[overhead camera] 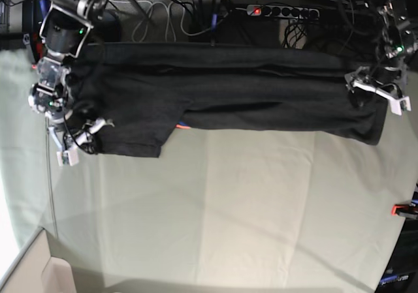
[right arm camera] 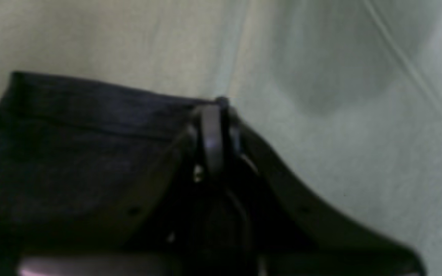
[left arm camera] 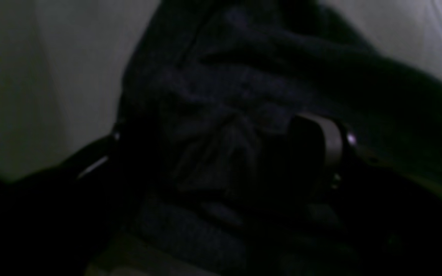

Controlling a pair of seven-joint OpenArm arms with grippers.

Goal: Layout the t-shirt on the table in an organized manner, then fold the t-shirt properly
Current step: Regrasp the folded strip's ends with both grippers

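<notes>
The dark t-shirt lies stretched in a long band across the far side of the table. In the base view my right gripper is at its left end. The right wrist view shows this gripper shut on the hem corner of the t-shirt, just above the pale table. My left gripper is at the shirt's right end. In the left wrist view its jaws stand wide apart astride bunched, creased fabric of the t-shirt.
A red clamp sits at the table's right edge. A power strip and cables lie behind the table's far edge. A cardboard box stands at the lower left corner. A thin cable runs along the left side.
</notes>
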